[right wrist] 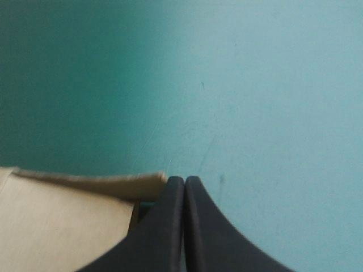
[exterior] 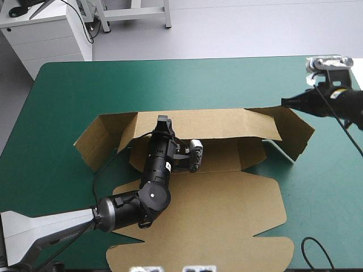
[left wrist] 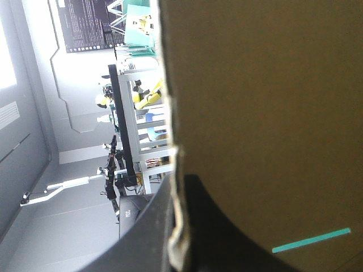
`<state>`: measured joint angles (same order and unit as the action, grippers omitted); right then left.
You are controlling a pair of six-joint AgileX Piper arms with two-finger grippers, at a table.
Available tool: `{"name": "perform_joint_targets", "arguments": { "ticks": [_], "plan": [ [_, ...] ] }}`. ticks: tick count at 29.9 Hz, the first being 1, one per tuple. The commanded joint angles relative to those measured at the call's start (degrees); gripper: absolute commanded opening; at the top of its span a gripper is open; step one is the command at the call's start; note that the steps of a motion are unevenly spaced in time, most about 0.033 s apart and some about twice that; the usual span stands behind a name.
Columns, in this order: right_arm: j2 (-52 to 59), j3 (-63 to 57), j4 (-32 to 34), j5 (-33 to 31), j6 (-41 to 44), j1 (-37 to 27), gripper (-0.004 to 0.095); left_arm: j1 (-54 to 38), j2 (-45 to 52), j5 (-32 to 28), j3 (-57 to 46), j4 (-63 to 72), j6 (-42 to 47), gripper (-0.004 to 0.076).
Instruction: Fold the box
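A brown box [exterior: 227, 209] lay partly folded in the middle of the teal-green cover [exterior: 170, 85], its lid flat toward the near edge and cut off there by the picture's border. The back wall stood raised, with side flaps splayed outward at both ends. The left gripper [exterior: 163, 120] reached over the tray to the top of that wall. From above its tips were hard to make out, but the wrist view showed the black fingers [left wrist: 215, 238] pinched on either side of the board's edge, and board filled most of that view. The right gripper [exterior: 285, 102] hovered just off the box's far right flap, fingers pressed together and empty. Its arm ran out of frame.
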<state>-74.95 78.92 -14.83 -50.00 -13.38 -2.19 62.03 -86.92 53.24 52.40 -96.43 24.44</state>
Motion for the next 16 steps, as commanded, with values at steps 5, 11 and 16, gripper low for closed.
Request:
{"name": "perform_joint_targets", "arguments": {
  "ticks": [5,11,16],
  "plan": [
    [-16.9,15.0,-4.0,0.2,-4.3,-0.2,-0.0014,0.4,2.6,2.3,1.4,-8.5,0.6,-0.0008],
    [-22.9,16.2,-14.6,-4.5,-12.0,-0.2,-0.0013,0.4,2.6,2.4,1.4,-8.5,0.3,-0.0008],
    [-22.7,16.2,-15.1,-9.7,-14.0,-0.2,-0.0013,0.4,2.6,2.5,1.4,-8.5,0.3,-0.0008]
  ]
}}
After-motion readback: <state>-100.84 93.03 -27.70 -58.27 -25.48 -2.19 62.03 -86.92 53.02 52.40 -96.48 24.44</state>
